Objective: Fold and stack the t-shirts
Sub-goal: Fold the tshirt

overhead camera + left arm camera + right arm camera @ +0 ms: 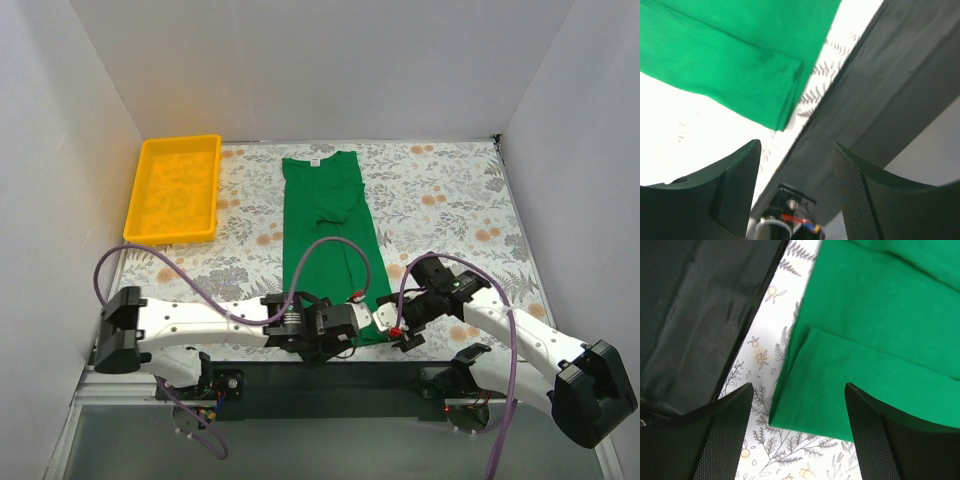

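1. Lying lengthwise on the counter (450,210), the green t-shirt (325,230) forms a narrow folded strip at the centre of the top view. Its long axis runs from the collar at upper centre to the hem at lower centre.
2. Left jaws, at lower centre of the top view by the hem's left corner: spread apart, holding nothing. In the left wrist view the folded corner sits above the gap and slightly left, not yet between the fingers (735,185).
3. Right jaws, just right of the hem's other corner: likewise spread and empty. In the right wrist view the hem corner reaches into the gap, so this side appears the nearer to a grasp.
4. Judged relation: the hem lies crosswise between the two sets of jaws, one corner facing each. Carrying it toward the collar would halve the strip.
5. Count: one t-shirt; one yellow tray (135,200) at upper left, well apart from the shirt; two sets of jaws.
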